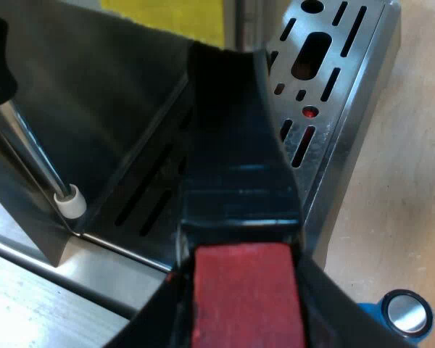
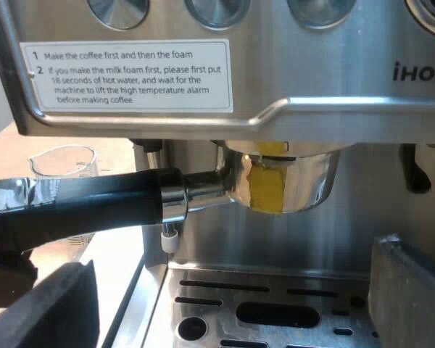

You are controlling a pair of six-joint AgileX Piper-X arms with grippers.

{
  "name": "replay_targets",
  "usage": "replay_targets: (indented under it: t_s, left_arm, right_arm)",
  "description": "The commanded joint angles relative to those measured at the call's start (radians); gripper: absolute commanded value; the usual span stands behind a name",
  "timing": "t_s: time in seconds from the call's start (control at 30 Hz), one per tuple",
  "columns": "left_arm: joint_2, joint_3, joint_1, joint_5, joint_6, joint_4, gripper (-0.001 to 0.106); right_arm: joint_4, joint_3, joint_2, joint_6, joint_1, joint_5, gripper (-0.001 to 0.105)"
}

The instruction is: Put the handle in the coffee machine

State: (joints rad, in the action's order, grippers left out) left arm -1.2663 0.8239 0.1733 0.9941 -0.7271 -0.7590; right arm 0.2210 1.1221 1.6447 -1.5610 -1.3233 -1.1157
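Handle (image 2: 94, 203) level across the machine (image 2: 333, 109) front, basket (image 2: 293, 181) under its head
Left gripper (image 1: 243, 312) clamps the red end (image 1: 243, 293); right gripper (image 2: 232, 293) wide, empty

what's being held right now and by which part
The left gripper holds the metal holder by the red end of its handle; the right gripper holds nothing.

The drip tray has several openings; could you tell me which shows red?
The small round hole beside the large oval opening; the slot next to that hole shows red too.
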Motion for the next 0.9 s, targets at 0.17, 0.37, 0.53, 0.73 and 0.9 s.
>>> replay_targets:
  t_s: [0.17,0.37,0.53,0.73,0.9]
  left_arm:
    - [0.026,0.016,-0.007,0.166,-0.009,0.03,0.0]
    - [0.026,0.016,-0.007,0.153,-0.009,0.03,0.0]
    - [0.026,0.016,-0.007,0.151,-0.009,0.033,0.0]
    - [0.026,-0.036,-0.007,0.17,-0.024,0.08,0.0]
    - [0.026,-0.042,-0.007,0.196,-0.028,0.115,0.0]
  right_arm:
    - [0.007,0.002,-0.005,-0.014,0.005,-0.005,0.077]
    - [0.007,0.002,-0.005,-0.014,0.005,-0.005,0.077]
    - [0.007,0.002,-0.005,-0.014,0.005,-0.005,0.077]
    - [0.007,0.002,-0.005,-0.014,0.005,-0.005,0.077]
    - [0.007,0.002,-0.005,-0.014,0.005,-0.005,0.077]
